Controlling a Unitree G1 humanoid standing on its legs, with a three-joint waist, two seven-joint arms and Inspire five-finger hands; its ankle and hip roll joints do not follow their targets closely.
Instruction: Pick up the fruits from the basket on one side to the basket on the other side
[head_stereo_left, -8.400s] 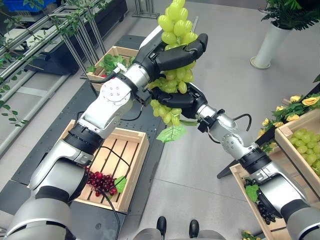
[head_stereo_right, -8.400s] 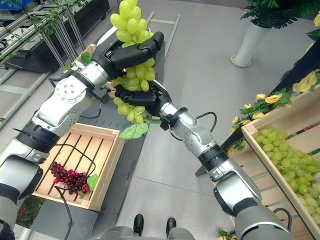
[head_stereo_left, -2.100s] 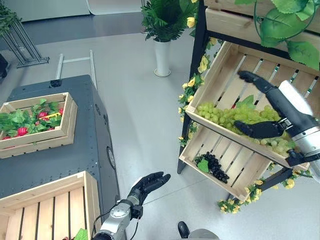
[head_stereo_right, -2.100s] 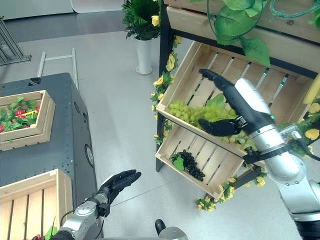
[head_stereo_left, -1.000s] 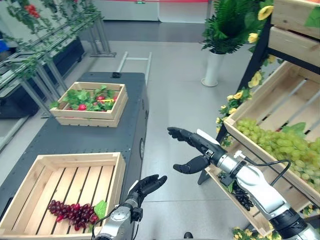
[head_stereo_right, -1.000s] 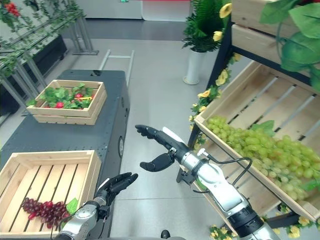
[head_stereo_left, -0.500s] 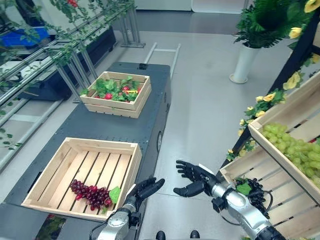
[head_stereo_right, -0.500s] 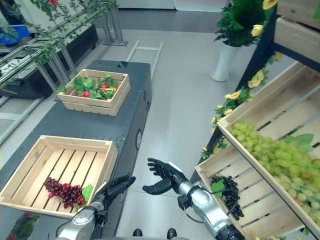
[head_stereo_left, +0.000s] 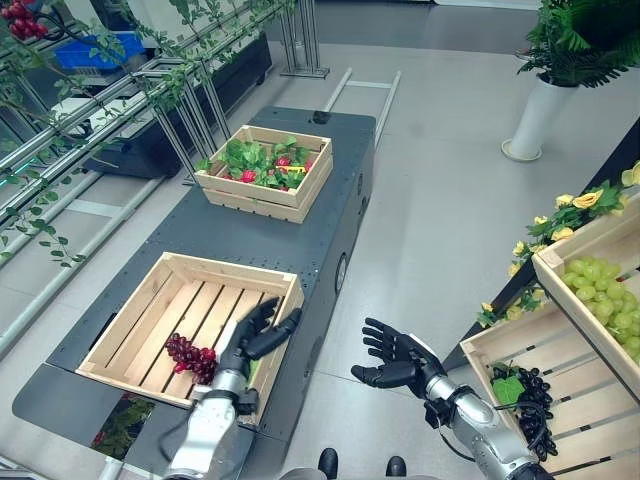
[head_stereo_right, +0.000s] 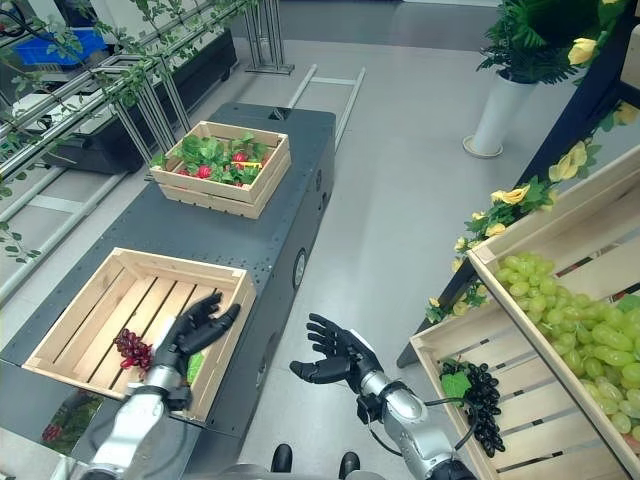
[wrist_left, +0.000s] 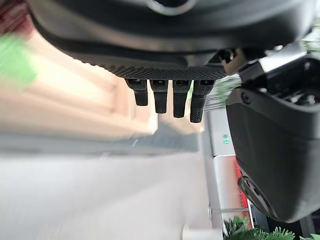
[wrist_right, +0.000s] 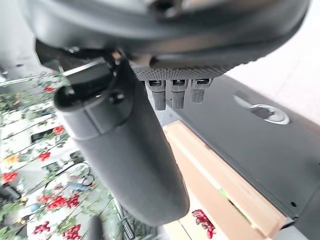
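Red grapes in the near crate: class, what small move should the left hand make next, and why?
Probably pull the left hand back to the left, away from the red grapes: it hovers open just beside them, over the near crate, holding nothing. The right hand is open too.

I see red grapes (head_stereo_left: 190, 357) lying in the near wooden crate (head_stereo_left: 140, 315), green grapes (head_stereo_right: 570, 320) heaped in the shelf crate (head_stereo_right: 520, 225), black grapes (head_stereo_right: 483, 400) below.
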